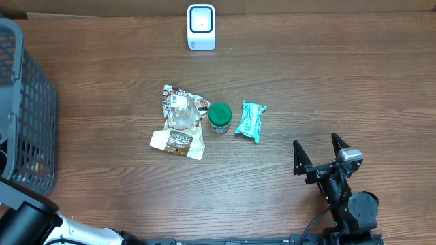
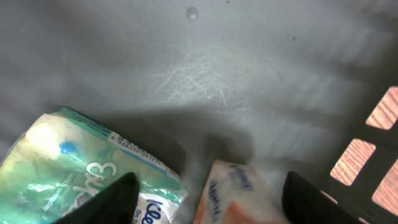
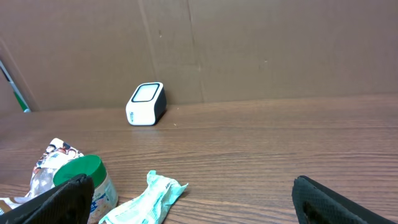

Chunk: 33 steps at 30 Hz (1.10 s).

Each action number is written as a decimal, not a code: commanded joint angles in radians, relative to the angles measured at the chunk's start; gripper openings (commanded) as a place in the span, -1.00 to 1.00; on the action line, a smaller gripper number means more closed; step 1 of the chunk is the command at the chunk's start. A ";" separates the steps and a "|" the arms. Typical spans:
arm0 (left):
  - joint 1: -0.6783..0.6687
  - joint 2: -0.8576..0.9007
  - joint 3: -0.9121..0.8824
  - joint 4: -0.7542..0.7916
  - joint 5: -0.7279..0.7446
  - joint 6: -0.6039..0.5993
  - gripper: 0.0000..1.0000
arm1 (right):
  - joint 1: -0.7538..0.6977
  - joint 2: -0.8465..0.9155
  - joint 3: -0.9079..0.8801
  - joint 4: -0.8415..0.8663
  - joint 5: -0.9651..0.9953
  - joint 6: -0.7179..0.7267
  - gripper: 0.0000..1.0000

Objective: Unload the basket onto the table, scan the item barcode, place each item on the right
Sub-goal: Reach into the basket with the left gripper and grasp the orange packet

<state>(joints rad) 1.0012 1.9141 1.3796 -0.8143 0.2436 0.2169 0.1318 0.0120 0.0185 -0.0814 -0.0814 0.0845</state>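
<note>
The orange tissue pk (image 2: pixel 233 190) lies on the grey basket (image 2: pixel 186 74) floor beside a green pk (image 2: pixel 68 162), btwn my left tool (image 2: pixel 211 183)'s part-open jaws; no grip visible. My right tool (image 1: pixel 315 140) is wide open & empty over the wood-grain bench (image 1: pixel 327 75). Far edge: scanner (image 1: pixel 201 27), cardboard wall (image 3: pixel 249 50) behind.

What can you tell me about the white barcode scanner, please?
The white barcode scanner is a small rounded box, seemingly plastic, with a dark-framed pale window on its slanted face. It stands on the wooden table at the far edge, near the cardboard backdrop; only the table touches it.
</note>
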 commanded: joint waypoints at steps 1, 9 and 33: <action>-0.007 0.016 -0.013 0.007 0.008 0.008 0.00 | 0.004 -0.009 -0.011 0.005 -0.002 -0.003 1.00; -0.007 0.016 -0.013 0.007 -0.018 0.007 -0.42 | 0.004 -0.009 -0.011 0.005 -0.002 -0.003 1.00; -0.008 0.014 0.713 -0.481 -0.115 -0.303 -0.92 | 0.004 -0.009 -0.011 0.005 -0.002 -0.003 1.00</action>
<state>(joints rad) 1.0012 1.9320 1.9278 -1.2499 0.1349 0.0444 0.1318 0.0120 0.0185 -0.0818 -0.0811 0.0845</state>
